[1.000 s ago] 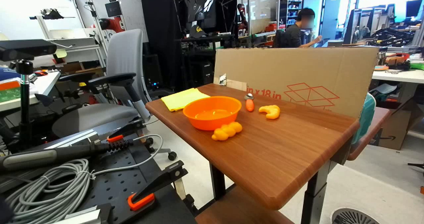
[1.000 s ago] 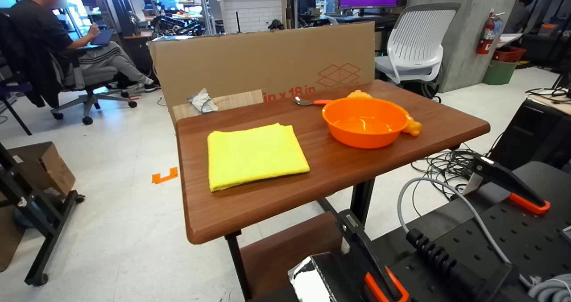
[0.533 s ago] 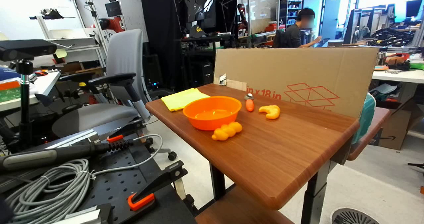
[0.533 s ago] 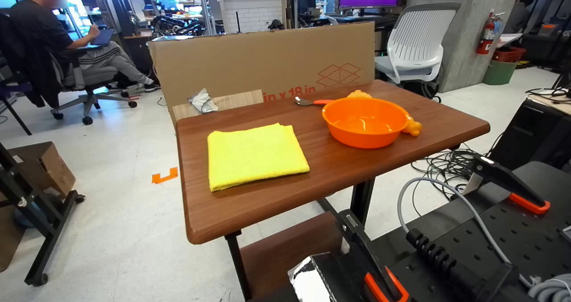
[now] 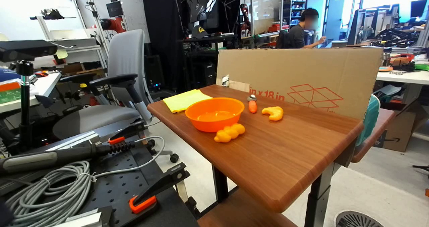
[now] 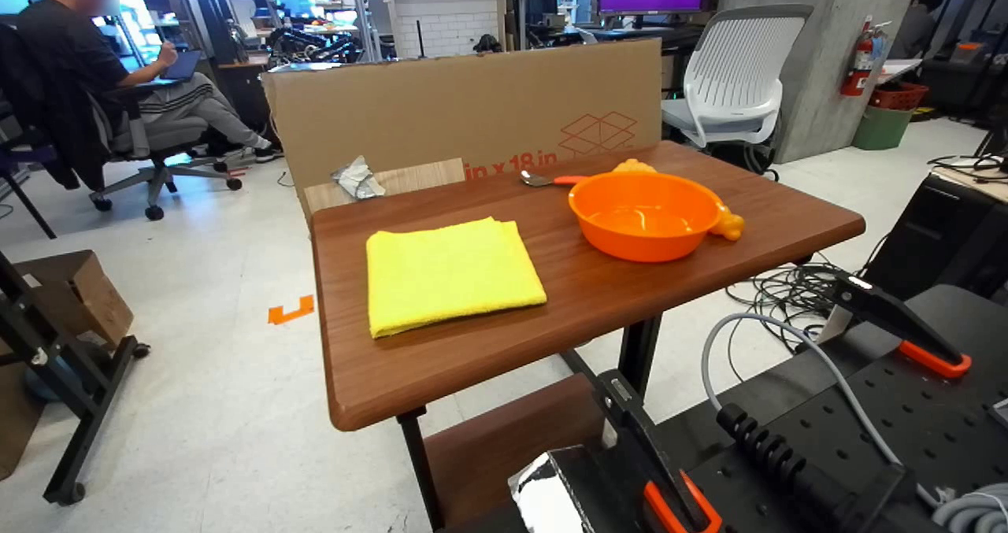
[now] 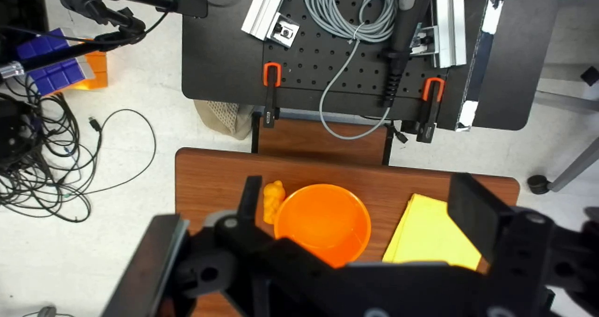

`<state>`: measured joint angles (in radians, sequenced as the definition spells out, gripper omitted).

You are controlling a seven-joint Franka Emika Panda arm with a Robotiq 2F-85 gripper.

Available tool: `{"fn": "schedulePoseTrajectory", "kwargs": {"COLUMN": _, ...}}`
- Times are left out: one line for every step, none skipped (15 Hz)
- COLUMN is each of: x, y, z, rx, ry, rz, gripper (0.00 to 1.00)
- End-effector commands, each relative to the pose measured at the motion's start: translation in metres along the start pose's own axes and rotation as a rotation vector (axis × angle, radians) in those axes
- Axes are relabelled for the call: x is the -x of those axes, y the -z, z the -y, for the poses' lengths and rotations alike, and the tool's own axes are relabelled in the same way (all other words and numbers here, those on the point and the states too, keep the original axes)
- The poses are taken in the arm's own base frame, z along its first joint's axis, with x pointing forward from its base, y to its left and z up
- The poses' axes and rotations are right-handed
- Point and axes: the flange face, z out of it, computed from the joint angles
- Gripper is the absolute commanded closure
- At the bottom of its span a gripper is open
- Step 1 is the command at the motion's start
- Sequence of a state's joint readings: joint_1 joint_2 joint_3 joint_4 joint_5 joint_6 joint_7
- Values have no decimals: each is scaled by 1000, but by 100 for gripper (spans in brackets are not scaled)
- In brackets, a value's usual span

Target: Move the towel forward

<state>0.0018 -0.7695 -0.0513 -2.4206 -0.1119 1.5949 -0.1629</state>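
While the folded yellow towel [image 6: 453, 277] lies on the table [image 5: 285, 153], the tool [image 7: 358, 195] hangs above, jaws spread wide.

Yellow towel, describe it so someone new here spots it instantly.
In an exterior view, find the brown table before the cardboard panel. Left of the orange bowl lies the yellow towel: flat, folded, roughly rectangular, the only cloth there.
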Motion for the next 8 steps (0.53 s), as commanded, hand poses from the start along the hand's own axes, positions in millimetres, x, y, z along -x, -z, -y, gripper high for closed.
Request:
{"fn": "schedulePoseTrajectory", "kwargs": {"x": -27, "y": -13, "z": 14, "rx": -33, "ry": -16, "rz": -8, "gripper": 0}}
{"fn": "schedulePoseTrajectory", "kwargs": {"x": -36, "y": -19, "z": 20, "rx": -40, "ry": -28, "rz": -21, "gripper": 0}}
{"fn": "schedulePoseTrajectory", "kwargs": {"x": -44, "y": -26, "z": 26, "rx": -47, "ry": -31, "rz": -27, "gripper": 0}}
{"fn": "schedulePoseTrajectory", "kwargs": {"x": -54, "y": -34, "z": 34, "rx": -54, "ry": -35, "rz": -36, "gripper": 0}}
{"fn": "schedulePoseTrajectory", "kwargs": {"x": -64, "y": -42, "z": 40, "rx": -59, "ry": -43, "rz": -45, "gripper": 0}}
{"fn": "schedulePoseTrajectory", "kwargs": {"x": -77, "y": -52, "z": 49, "rx": -59, "ry": -46, "rz": -43, "gripper": 0}}
{"fn": "schedulePoseTrajectory", "kwargs": {"x": -88, "y": -62, "z": 57, "rx": -60, "ry": -48, "rz": -46, "gripper": 0}}
{"fn": "schedulePoseTrajectory", "kwargs": {"x": -98, "y": -71, "z": 66, "rx": -64, "ry": -49, "rz": -47, "gripper": 0}}
